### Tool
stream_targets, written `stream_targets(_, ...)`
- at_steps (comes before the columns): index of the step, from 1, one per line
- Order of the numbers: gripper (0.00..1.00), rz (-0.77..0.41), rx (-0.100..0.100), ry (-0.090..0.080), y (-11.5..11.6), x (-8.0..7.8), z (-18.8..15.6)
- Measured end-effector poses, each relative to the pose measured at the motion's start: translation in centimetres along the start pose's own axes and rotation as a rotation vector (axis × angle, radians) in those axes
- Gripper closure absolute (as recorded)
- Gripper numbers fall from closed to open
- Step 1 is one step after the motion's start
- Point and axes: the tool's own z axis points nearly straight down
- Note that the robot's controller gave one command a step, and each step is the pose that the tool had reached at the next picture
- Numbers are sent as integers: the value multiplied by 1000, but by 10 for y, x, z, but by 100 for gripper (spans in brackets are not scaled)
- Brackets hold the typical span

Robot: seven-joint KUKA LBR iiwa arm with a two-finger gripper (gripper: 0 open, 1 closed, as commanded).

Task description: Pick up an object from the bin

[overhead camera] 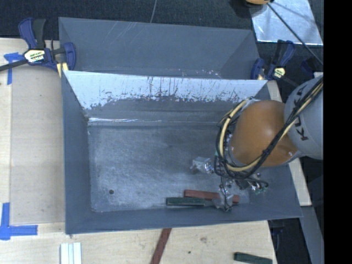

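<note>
Flat bar (pixel 186 201) along bin's (pixel 77 164) front wall, second bar (pixel 199 193) just behind, gripper (pixel 225 203) at their right ends

Bin (pixel 137 153): green bar (pixel 184 202) and brown bar (pixel 198 194) side by side along near wall; gripper (pixel 225 201) at their right ends.

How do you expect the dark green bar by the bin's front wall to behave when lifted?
The dark green bar looks straight and flat, so probably stiff and unlikely to roll. Lying low on the bin floor, it may slide rather than tip.
</note>
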Motion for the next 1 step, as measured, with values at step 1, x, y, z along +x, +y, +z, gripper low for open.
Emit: stream_targets(1,100,466,1,-4,9,-13,0)
